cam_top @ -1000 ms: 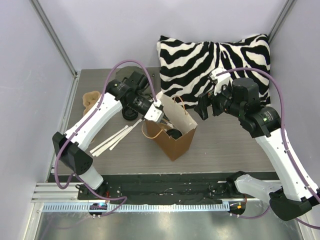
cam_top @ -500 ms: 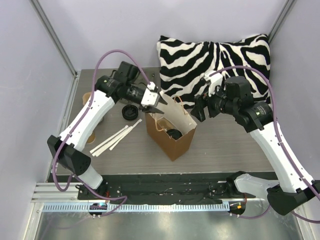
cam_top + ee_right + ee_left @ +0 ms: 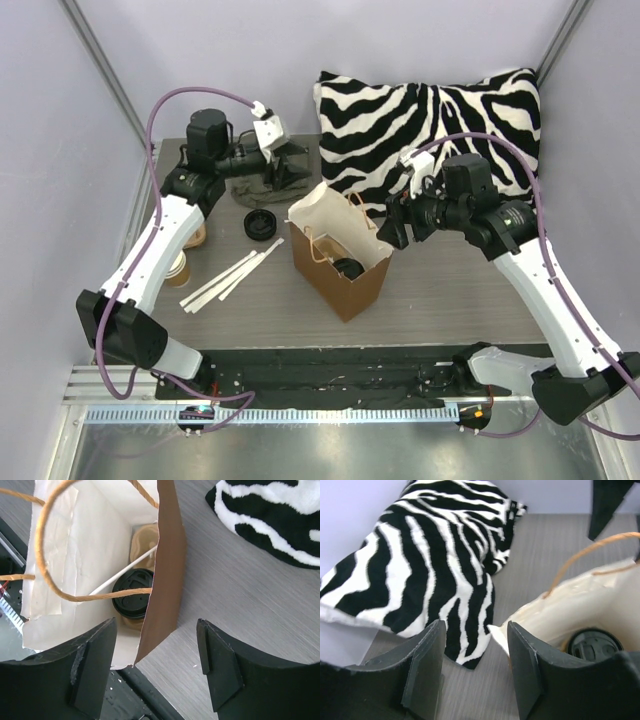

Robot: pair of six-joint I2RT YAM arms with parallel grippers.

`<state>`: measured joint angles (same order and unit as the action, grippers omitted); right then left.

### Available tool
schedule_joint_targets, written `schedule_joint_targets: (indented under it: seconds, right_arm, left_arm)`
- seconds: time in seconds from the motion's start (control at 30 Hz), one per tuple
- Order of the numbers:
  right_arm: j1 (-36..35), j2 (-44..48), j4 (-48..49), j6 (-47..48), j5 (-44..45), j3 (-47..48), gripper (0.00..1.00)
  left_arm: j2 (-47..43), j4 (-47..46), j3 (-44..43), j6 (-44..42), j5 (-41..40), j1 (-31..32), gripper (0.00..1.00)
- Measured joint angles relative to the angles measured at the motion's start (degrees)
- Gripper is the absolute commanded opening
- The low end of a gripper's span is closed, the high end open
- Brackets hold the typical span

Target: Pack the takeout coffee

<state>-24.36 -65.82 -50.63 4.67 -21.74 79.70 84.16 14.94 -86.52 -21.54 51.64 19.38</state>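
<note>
**Top view**
Cup (image 3: pixel 178 268): upright, long axis vertical, mouth up; on the table at 9 o'clock of the bag (image 3: pixel 345 290), just beside the left arm (image 3: pixel 150 250), well apart from both pincers.
Cup's look: tan-brown paper, pale rim, no lid on it.
Table (image 3: pixel 450 290): grey wood grain.
Room: pale lilac walls, metal posts in the far corners; zebra pillow (image 3: pixel 430 120) at 1 o'clock of the bag.
Lid (image 3: pixel 259 223): black, flat on the table at 10 o'clock of the bag.
Strips (image 3: pixel 230 280): white, lying at 9 o'clock of the bag.
Left gripper (image 3: pixel 288 172): raised at 11 o'clock of the bag.
Right gripper (image 3: pixel 392 228): at the bag's 3 o'clock rim.

**Left wrist**
Left gripper: fingers spread, nothing between them.
Beyond: pillow at 11 o'clock; bag at 3 o'clock, lidded cup (image 3: pixel 594 644) inside.

**Right wrist**
Right gripper: fingers spread, the bag's brown wall between them, apart from both.
Bag's inside: lidded cup upright, black top up; white straw (image 3: pixel 125 572) leaning at it; tan moulded piece (image 3: pixel 145 542) at 12 o'clock.
</note>
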Motion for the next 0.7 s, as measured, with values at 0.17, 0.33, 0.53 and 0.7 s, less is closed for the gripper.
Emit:
schedule_joint_targets:
  seconds: [0.17,0.33,0.53,0.7]
  right_arm:
    - [0.0,-1.6,-1.2,1.8,0.1,0.0,0.63]
    - [0.0,-3.4,-1.9,4.7,0.6,0.0,0.47]
    - [0.0,-7.2,-2.6,8.9,1.6,1.8,0.19]
    - [0.0,-9.8,-3.3,11.9,2.1,4.1,0.04]
  left_arm:
    - [0.0,-5.3,1.0,7.8,-2.9,-1.9,0.58]
    - [-0.3,-7.9,1.9,11.9,-4.7,-2.6,0.58]
    - [-1.6,-9.3,4.2,14.7,-6.1,-2.7,0.59]
    - [-2.9,-9.6,5.7,15.8,-7.6,-3.0,0.59]
